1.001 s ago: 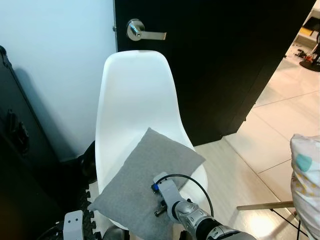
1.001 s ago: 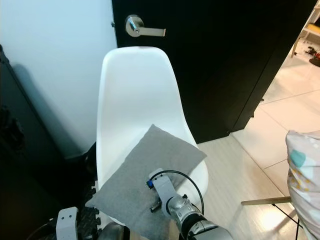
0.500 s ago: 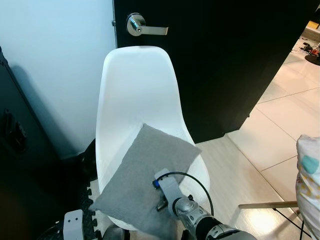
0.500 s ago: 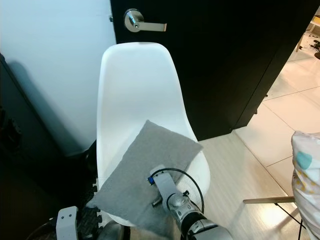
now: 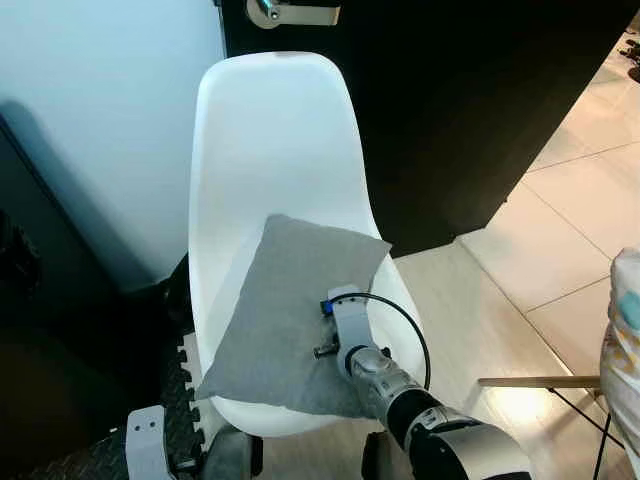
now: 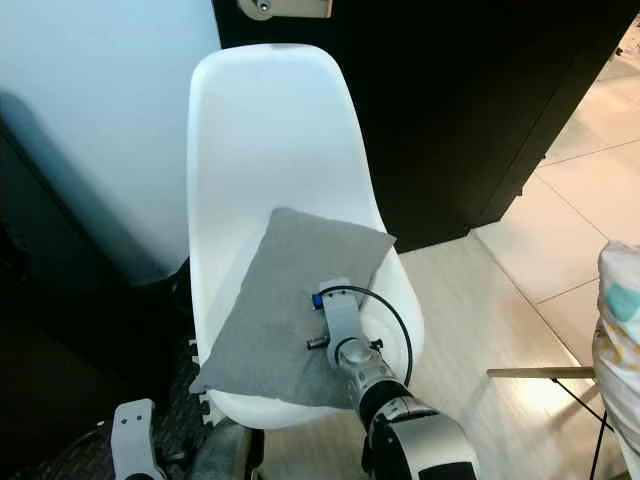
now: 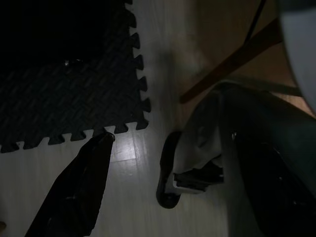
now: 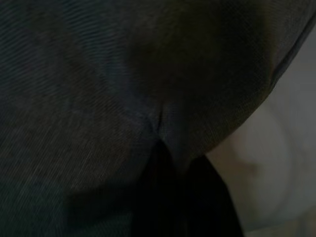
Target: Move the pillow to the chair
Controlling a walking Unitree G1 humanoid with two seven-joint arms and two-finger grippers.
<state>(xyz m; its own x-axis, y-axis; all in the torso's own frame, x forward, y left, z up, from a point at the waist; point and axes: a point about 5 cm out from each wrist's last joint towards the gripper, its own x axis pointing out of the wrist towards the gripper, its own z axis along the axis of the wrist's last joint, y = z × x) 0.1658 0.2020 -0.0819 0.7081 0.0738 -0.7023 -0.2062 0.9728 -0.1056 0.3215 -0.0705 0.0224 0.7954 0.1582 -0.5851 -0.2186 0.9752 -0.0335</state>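
Note:
A grey square pillow [image 5: 290, 310] lies on the seat of the white shell chair [image 5: 270, 140], one corner reaching the seat's front left edge. My right arm [image 5: 375, 375] stretches over the pillow's near right part, and its wrist covers the fingers from above. In the right wrist view my right gripper [image 8: 163, 144] is shut on a pinched fold of the pillow [image 8: 123, 74], with the white seat [image 8: 281, 163] beside it. My left arm [image 5: 150, 440] hangs low at the chair's left; one of its fingers [image 7: 74, 192] shows above the floor.
Behind the chair are a black door with a metal handle [image 5: 285, 12] and a pale wall. A dark case [image 5: 20, 260] stands at the left, and a black foam mat [image 7: 59, 98] lies on the floor. At the right are a patterned white bundle [image 5: 625, 330] and a wooden leg [image 5: 540, 381].
The camera has come closer and tipped down. My right gripper has pushed the pillow further back onto the seat, so it overhangs the front edge less.

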